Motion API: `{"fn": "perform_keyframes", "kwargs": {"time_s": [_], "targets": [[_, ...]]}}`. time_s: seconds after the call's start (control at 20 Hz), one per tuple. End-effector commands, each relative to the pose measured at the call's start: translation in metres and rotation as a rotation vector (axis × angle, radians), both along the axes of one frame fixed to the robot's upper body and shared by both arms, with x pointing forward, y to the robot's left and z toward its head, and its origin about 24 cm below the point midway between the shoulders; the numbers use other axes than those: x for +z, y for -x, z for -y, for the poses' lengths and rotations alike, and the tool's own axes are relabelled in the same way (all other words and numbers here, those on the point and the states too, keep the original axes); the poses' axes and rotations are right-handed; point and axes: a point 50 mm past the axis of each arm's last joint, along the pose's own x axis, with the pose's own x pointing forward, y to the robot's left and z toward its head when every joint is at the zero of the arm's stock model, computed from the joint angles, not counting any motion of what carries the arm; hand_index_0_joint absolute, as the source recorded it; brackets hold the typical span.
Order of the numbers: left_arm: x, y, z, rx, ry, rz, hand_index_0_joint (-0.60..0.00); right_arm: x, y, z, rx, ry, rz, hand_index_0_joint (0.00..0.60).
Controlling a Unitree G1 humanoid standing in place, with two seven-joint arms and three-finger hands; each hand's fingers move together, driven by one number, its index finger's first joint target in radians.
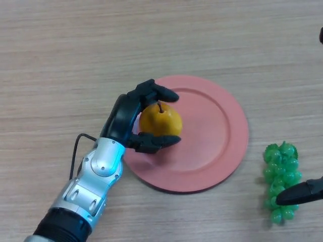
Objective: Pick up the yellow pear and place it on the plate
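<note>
The yellow pear (160,121) with a dark stem is over the left part of the pink plate (217,136). My left hand (126,117) comes in from the lower left; its fingers curl over the top of the pear and its thumb sits under the pear's near side. I cannot tell whether the pear rests on the plate or is held just above it. My right hand (303,192) shows only as a dark thumb over the grapes and a fingertip at the upper right edge.
A bunch of green grapes (281,180) lies on the wooden table (60,60) to the right of the plate. The dark fingertip of my right hand shows at the upper right edge.
</note>
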Motion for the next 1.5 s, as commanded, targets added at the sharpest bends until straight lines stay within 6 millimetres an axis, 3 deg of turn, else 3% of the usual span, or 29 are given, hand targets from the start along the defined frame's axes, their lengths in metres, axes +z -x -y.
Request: {"fn": "perform_keyframes", "kwargs": {"time_s": [0.05,0.25,0.4,0.5,0.65,0.8,0.9,1.15,1.25,1.4,1.5], "targets": [[0.043,0.004,-0.001,-0.04,-0.006,0.184,0.0,0.023,0.009,-0.008,0.033,0.057,0.183,0.0],[0.08,0.026,-0.015,0.003,0.088,0.207,0.0,0.023,0.006,-0.013,0.07,0.016,0.158,0.0],[0.116,0.048,-0.037,0.052,0.186,0.33,0.0,0.022,0.001,-0.016,0.092,-0.01,0.153,0.0],[0.128,0.061,-0.052,0.023,0.194,0.345,0.0,0.021,0.0,-0.019,0.106,-0.017,0.139,0.0],[0.131,0.079,-0.075,-0.009,0.194,0.313,0.0,0.02,0.0,-0.019,0.144,-0.042,0.127,0.0],[0.139,0.103,-0.095,0.004,0.299,0.327,0.0,0.014,0.0,-0.017,0.153,-0.045,0.109,0.0],[0.141,0.115,-0.1,-0.009,0.354,0.315,0.0,0.013,0.001,-0.015,0.145,-0.053,0.111,0.0],[0.135,0.123,-0.101,-0.009,0.342,0.345,0.0,0.012,0.004,-0.017,0.128,-0.073,0.111,0.0],[0.135,0.124,-0.101,-0.015,0.337,0.363,0.0,0.012,0.004,-0.018,0.126,-0.072,0.111,0.202],[0.132,0.126,-0.102,-0.032,0.355,0.38,0.0,0.015,0.004,-0.018,0.115,-0.057,0.128,0.0],[0.134,0.124,-0.102,-0.029,0.359,0.362,0.0,0.016,0.003,-0.018,0.111,-0.056,0.133,0.0]]}}
